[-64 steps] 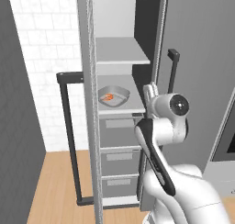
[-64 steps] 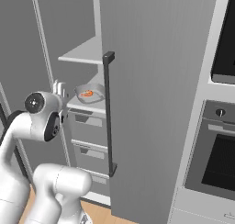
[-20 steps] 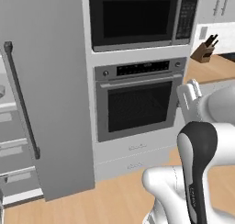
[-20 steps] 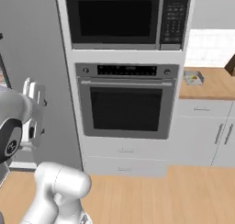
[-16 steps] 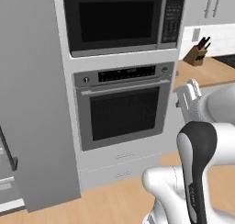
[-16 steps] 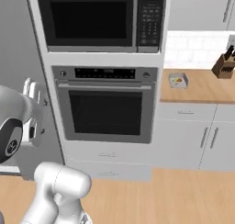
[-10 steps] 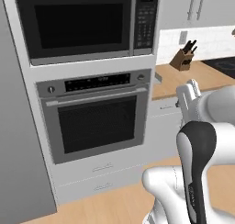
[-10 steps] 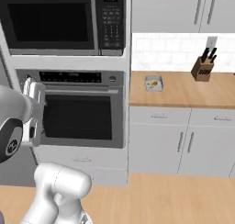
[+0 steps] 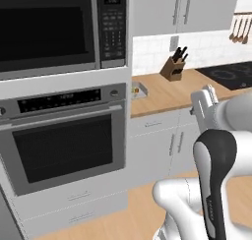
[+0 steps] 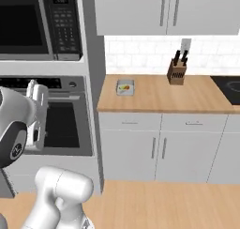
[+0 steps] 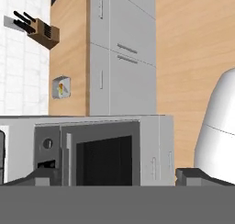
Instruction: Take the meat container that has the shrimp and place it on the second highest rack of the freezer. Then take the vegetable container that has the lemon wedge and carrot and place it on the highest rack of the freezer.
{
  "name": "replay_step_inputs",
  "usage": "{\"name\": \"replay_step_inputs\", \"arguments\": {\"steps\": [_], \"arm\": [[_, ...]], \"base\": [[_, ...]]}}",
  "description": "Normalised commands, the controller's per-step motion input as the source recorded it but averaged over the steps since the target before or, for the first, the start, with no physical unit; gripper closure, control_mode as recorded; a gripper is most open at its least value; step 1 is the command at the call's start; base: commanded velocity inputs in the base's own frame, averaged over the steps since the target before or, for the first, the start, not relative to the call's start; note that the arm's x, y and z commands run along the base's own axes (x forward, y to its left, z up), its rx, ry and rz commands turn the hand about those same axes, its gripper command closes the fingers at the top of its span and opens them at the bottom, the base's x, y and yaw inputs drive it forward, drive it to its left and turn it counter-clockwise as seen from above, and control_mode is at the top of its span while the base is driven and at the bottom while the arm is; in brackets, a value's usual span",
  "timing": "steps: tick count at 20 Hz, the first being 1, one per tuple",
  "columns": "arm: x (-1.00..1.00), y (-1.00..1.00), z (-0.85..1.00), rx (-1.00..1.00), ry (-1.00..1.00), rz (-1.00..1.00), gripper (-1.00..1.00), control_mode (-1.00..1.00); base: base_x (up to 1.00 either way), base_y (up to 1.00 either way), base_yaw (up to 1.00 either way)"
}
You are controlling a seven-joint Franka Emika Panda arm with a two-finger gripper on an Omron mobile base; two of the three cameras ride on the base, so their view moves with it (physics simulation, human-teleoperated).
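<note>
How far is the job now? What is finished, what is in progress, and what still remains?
Done: cannot be confirmed here, since these views face the wall oven. In hand: nothing; the gripper is open and empty. Left: the small container with yellow and orange pieces sits on the wooden counter beside the oven column, some way from the knife block. It must be picked up and carried to the freezer.

Arm folded high, claw [image 11: 112,176] seemingly open, empty.

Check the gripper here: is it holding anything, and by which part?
Nothing is held. The gripper is open, with only the oven front showing between its fingertips; the vegetable container sits apart on the counter.
</note>
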Motion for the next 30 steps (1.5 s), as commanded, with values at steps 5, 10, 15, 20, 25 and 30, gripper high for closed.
{"name": "replay_step_inputs", "arguments": {"steps": [5,10,15,20,25,30], "arm": [[0.00,0.00,0.00,0.00,0.00,0.00,-1.00,1.00],[0.00,0.00,0.00,0.00,0.00,0.00,-1.00,1.00],[0.00,0.00,0.00,0.00,0.00,0.00,-1.00,1.00],[0.00,0.00,0.00,0.00,0.00,0.00,-1.00,1.00],[0.00,0.00,0.00,0.00,0.00,0.00,-1.00,1.00],[0.00,0.00,0.00,0.00,0.00,0.00,-1.00,1.00]], "base": [[0.89,-0.48,0.05],[1.00,-0.17,0.03],[0.90,-0.37,0.01],[0.43,-0.82,0.12],[0.55,-0.37,0.12],[0.66,0.00,0.13]]}}
